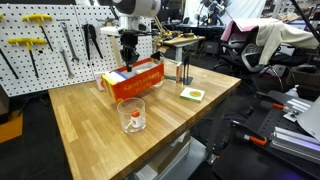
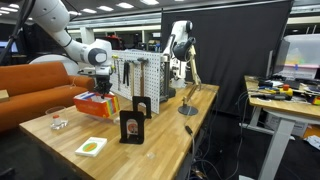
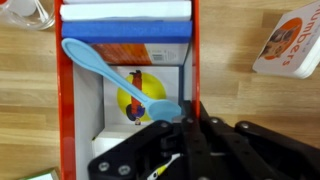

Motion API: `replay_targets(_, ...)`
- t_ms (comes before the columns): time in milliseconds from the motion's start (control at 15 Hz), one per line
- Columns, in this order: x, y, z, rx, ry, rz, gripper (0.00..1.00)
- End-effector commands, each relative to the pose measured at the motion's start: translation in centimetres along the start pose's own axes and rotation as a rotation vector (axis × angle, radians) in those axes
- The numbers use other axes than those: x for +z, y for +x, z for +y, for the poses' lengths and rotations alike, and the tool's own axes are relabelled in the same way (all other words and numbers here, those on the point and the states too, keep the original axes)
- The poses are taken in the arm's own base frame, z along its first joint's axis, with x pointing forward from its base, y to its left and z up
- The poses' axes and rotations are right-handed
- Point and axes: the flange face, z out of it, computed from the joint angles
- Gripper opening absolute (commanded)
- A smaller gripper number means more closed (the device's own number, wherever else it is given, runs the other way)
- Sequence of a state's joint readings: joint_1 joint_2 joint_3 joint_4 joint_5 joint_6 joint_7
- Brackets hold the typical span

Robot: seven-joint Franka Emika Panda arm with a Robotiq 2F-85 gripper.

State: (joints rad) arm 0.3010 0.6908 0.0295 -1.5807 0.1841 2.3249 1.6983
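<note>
In the wrist view a red open-topped box (image 3: 66, 100) holds flat picture books. A light blue plastic spoon (image 3: 110, 78) lies slanted across them. My gripper (image 3: 192, 122) is shut, its fingertips on the box's right wall, touching or just beside the spoon's lower end. The wall is pinched between the fingers. In both exterior views the gripper (image 1: 128, 55) (image 2: 100, 82) hangs straight down with the box (image 1: 132, 82) (image 2: 95, 103) held up above the wooden table (image 1: 80, 125).
A clear glass (image 1: 133, 115) (image 2: 58, 122) stands near the box, at the top left corner in the wrist view (image 3: 30, 12). A white card (image 1: 194, 93) (image 2: 91, 146) and a black stand (image 1: 183, 72) (image 2: 131, 125) are on the table. A tool pegboard (image 1: 45, 45) lines one edge.
</note>
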Motion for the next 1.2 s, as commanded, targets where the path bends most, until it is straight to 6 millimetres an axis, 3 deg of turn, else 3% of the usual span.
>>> replay_targets(0, -0.4, -1.5, -1.4, 0.047, -0.024, 0.008, 0.01)
replay_targets(467, 4.8, -0.8, -0.7, 0.087, -0.120, -0.002, 0.01)
replay_targets(733, 5.0, -1.4, -0.6, 0.072, -0.133, -0.016, 0.01)
replay_targets(800, 4.9, -1.5, -0.6, 0.057, -0.128, -0.011, 0.29)
replay_targets(867, 4.7, -1.5, -0.5, 0.049, -0.125, -0.014, 0.30)
replay_targets(1067, 3.2, -1.2, -0.4, 0.037, -0.100, -0.014, 0.50)
replay_targets(1133, 4.3, -1.7, -0.7, 0.050, -0.093, 0.000, 0.56)
